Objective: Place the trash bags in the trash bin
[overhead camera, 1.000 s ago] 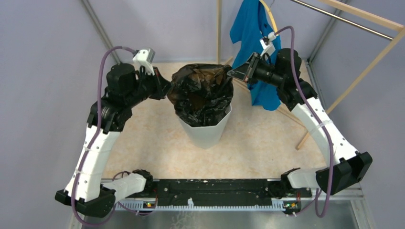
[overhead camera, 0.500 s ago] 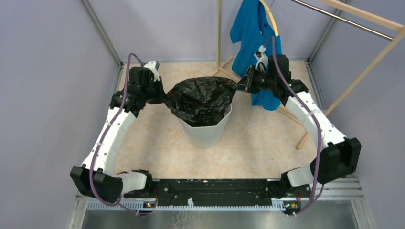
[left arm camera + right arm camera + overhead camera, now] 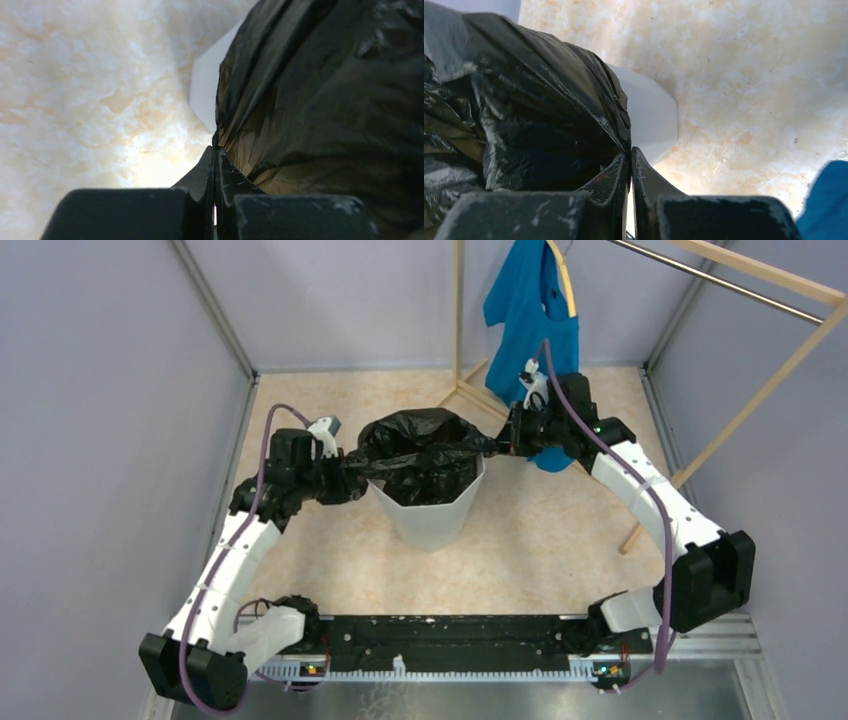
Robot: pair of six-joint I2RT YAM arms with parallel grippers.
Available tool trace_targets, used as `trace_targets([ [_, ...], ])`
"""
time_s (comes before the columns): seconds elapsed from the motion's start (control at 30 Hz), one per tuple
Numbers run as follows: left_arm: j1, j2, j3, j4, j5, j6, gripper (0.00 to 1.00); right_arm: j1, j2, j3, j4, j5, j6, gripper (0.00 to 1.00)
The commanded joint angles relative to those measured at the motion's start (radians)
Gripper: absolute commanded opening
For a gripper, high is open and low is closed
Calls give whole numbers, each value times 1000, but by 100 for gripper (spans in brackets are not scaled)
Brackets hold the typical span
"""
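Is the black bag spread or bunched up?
Spread: the bag is stretched over the bin, left claw and right claw holding opposite edges.

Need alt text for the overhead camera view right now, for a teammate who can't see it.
A black trash bag is held stretched over the mouth of the white trash bin, the left gripper shut on its left edge and the right gripper on its right edge. A blue T-shirt hangs on a wooden rack at the back right.
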Motion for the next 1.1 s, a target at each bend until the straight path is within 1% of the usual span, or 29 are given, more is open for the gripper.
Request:
trace_targets([
  [0.0,3,-89,-62,60,95,-65,0,17,-95,13,-48,151,-74,10],
  [0.07,3,-126,-97,77,86,-86,0,19,-118,24,-106,270,-109,18],
  [0.17,3,-169,-140,112,80,-114,0,40,-149,87,-207,389,-149,30],
  [0.27,3,-186,-156,134,77,-120,0,94,-197,170,-276,501,-180,46],
  [0.3,3,-183,-155,136,76,-118,0,110,-208,214,-294,517,-192,52],
  [0.4,3,-173,-148,132,79,-111,0,154,-231,274,-281,457,-266,68],
  [0.47,3,-171,-147,130,77,-112,0,203,-247,281,-218,341,-332,76],
  [0.53,3,-174,-146,127,78,-111,0,304,-256,270,-133,234,-415,82],
  [0.57,3,-177,-148,125,76,-110,0,387,-260,257,-72,196,-471,85],
  [0.63,3,-185,-148,122,72,-108,0,507,-259,224,19,142,-602,86],
  [0.7,3,-193,-149,124,69,-108,0,563,-259,181,108,110,-717,87],
  [0.77,3,-204,-147,127,67,-108,0,576,-252,157,164,57,-820,85],
  [0.87,3,-211,-147,127,66,-106,0,577,-244,136,231,58,-909,85],
  [0.93,3,-212,-148,127,66,-104,0,577,-228,131,232,37,-979,84],
  [1.0,3,-213,-152,130,64,-106,0,577,-203,128,217,14,-1057,81],
  [1.07,3,-213,-158,138,67,-105,0,577,-172,140,205,12,-1077,79],
])
